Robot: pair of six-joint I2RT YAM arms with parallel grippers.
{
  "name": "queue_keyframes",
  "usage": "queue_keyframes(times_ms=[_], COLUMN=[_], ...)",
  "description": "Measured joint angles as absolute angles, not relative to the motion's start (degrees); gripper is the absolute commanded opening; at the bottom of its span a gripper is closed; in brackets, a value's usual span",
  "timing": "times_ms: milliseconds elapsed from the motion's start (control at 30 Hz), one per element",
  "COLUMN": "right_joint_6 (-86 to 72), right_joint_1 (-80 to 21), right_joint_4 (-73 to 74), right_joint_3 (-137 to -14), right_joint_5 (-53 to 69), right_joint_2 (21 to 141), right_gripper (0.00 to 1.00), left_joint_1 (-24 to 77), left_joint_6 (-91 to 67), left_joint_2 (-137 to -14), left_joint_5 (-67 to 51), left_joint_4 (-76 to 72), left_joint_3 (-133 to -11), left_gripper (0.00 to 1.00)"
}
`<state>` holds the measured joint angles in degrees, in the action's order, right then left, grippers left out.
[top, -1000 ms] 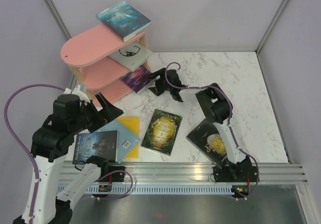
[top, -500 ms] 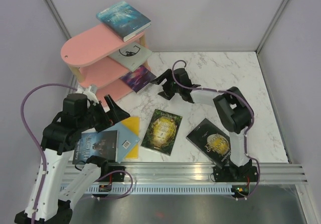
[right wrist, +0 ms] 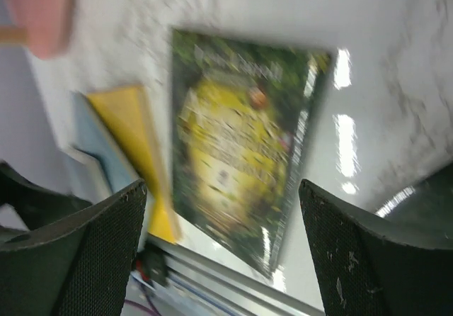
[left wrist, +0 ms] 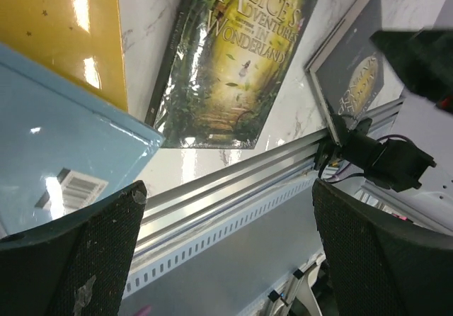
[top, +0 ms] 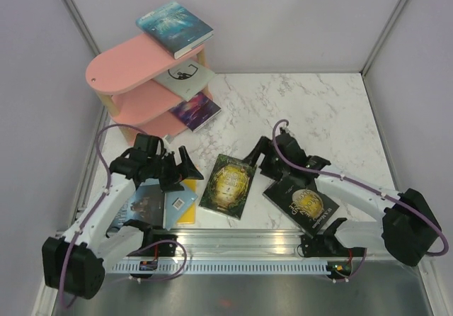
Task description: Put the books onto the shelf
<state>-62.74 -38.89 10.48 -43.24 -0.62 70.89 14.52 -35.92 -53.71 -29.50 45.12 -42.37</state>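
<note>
The pink shelf stands at the back left. It carries a teal book on top, a grey-white one in the middle and a purple one on the lowest board. On the table lie a green-gold Alice book, a dark moon book, and a stack of yellow, light blue and dark books. My left gripper hangs open over the stack's right edge. My right gripper is open and empty just right of the Alice book.
An aluminium rail runs along the table's near edge, with both arm bases on it. Grey walls close the table on the left, back and right. The right forearm lies low over the moon book. The right wrist view is motion-blurred.
My right gripper has drawn back from the shelf's lowest board to the Alice book's right side. My left arm has come down and forward over the stack. Both stay open.
</note>
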Motion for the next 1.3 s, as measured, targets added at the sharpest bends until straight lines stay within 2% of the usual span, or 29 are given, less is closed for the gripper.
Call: queue_keyframes(times_ms=[167,533,700,967,1167,1267,1300], right_joint_6=[-63.8,-64.7,-64.8,-67.2,-67.9,-68.3,-68.5], right_joint_1=[-45.6,-47.4,-47.9,-47.3,-48.2,-48.1,-48.1], right_joint_4=[16.1,16.7,14.6,-1.6,-10.3,-12.4,-13.1], right_joint_3=[-35.9,-35.4,-35.2,-31.8,-30.9,-29.3,-28.6], right_joint_5=[-1.0,-1.6,-1.0,3.4,8.8,9.3,9.3], right_joint_2=[70.7,72.8,75.6,81.8,85.5,84.9,84.5], right_gripper=[0.91,0.9,0.9,0.88,0.86,0.86,0.86], left_joint_1=[15.4,26.9,29.5,31.7,31.1,30.7,30.7], left_joint_6=[-35.7,-35.2,-35.4,-37.3,-44.0,-45.4,-45.9], left_joint_2=[-63.5,-86.7,-89.6,-92.2,-92.2,-91.2,-90.9], left_joint_5=[-30.6,-23.9,-21.4,-26.7,-36.3,-37.6,-37.7], left_joint_4=[36.3,24.0,23.4,14.9,-5.7,-10.8,-11.6], left_joint_3=[-40.9,-43.3,-46.6,-45.3,-37.2,-34.0,-33.1], left_gripper=[1.0,1.0,1.0,0.98,0.93,0.83,0.74])
